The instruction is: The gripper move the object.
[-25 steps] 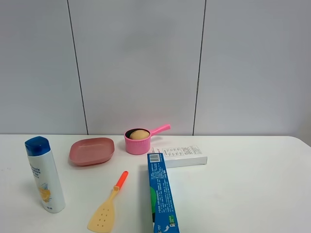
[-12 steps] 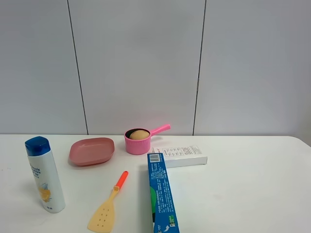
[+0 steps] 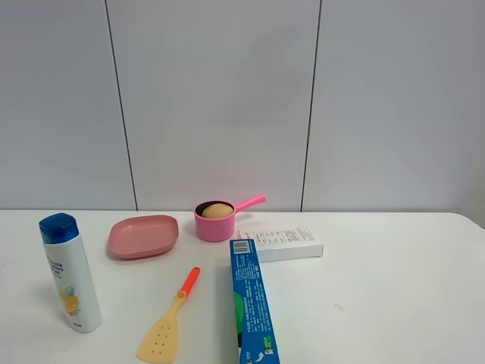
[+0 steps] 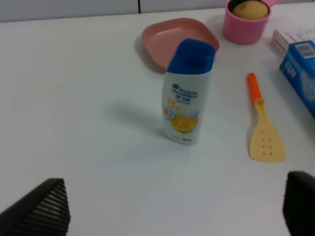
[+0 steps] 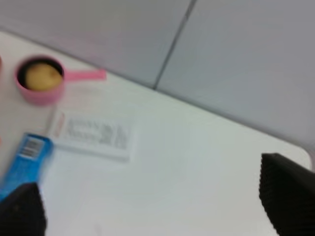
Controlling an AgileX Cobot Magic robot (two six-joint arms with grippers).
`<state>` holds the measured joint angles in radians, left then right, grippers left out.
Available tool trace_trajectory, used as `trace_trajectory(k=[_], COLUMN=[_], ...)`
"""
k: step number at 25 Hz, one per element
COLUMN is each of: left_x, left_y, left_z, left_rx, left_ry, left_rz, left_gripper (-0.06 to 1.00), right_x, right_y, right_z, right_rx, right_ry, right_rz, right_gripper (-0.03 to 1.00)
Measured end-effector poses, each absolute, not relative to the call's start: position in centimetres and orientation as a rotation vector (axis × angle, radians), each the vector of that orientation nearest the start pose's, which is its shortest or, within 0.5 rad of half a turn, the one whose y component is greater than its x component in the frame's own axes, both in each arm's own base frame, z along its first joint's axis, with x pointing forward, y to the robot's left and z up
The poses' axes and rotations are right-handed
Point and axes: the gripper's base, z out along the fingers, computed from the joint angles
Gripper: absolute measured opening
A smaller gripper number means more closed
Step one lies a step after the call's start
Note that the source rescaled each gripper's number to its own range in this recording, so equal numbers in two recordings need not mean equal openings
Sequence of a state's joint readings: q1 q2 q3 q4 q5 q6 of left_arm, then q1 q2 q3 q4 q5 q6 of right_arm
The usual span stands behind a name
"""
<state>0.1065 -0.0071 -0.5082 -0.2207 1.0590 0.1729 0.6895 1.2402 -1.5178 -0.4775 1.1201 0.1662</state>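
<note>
The tan-yellow potato-like object (image 3: 217, 210) lies inside a small pink pot (image 3: 215, 226) with a pink handle, at the back middle of the white table. It also shows in the left wrist view (image 4: 250, 9) and, blurred, in the right wrist view (image 5: 43, 76). Neither gripper appears in the exterior high view. The left gripper (image 4: 170, 204) is open and empty, with its black fingertips (image 4: 37, 211) spread wide, well short of the shampoo bottle. The right gripper (image 5: 147, 196) is open and empty, high above the table and far from the pot.
A white shampoo bottle with a blue cap (image 3: 70, 273) stands at the left. A pink dish (image 3: 142, 236) lies left of the pot. A pale yellow spatula with an orange handle (image 3: 168, 324), a long blue box (image 3: 252, 301) and a white box (image 3: 282, 243) lie in front.
</note>
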Motion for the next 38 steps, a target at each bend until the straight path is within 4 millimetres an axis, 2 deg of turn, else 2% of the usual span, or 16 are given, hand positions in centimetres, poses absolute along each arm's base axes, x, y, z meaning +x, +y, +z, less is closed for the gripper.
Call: trace_trajectory(k=[3,6,10,12,15,19,21,24,31,38], left_x=[-0.6,-0.6,-0.6,-0.6,-0.6,-0.6,-0.6,-0.6,-0.6,-0.6], left_y=[-1.8,-1.8,-1.8,-1.8,-1.8,-1.8,-1.8,-1.8,-1.8,-1.8], left_z=[28.1,28.1,28.1,28.1,28.1,28.1,28.1,28.1,28.1,28.1], left_rx=[0.079,0.079,0.079,0.079,0.079,0.079,0.079,0.079,0.079,0.079], left_ry=[2.007,2.007,2.007,2.007,2.007,2.007,2.007,2.007,2.007,2.007], left_rz=[-0.085,-0.085,-0.085,-0.085,-0.085,-0.085,-0.085,-0.085,-0.085,-0.085], left_gripper=[1.0,1.0,1.0,1.0,1.0,1.0,1.0,1.0,1.0,1.0], right_x=[19.9,17.7,12.6,9.3,4.6,0.7,-0.3,-0.9,0.0,-0.7], right_y=[8.5,4.6,1.0,0.2,0.1,1.1,1.4,1.3,0.8,0.8], right_z=[43.6,42.0,40.9,40.5,39.3,37.1,36.1,34.2,28.6,28.1], right_rx=[-0.471,-0.322,-0.197,-0.156,-0.106,-0.094,-0.101,-0.085,-0.058,-0.047], right_ry=[2.177,2.212,2.182,2.133,2.075,2.045,2.055,2.078,2.207,2.104], right_rz=[-0.164,-0.157,-0.124,-0.091,-0.023,0.137,0.181,0.146,0.069,0.058], right_gripper=[0.99,0.99,0.99,0.99,1.0,1.0,1.0,1.0,0.99,0.99])
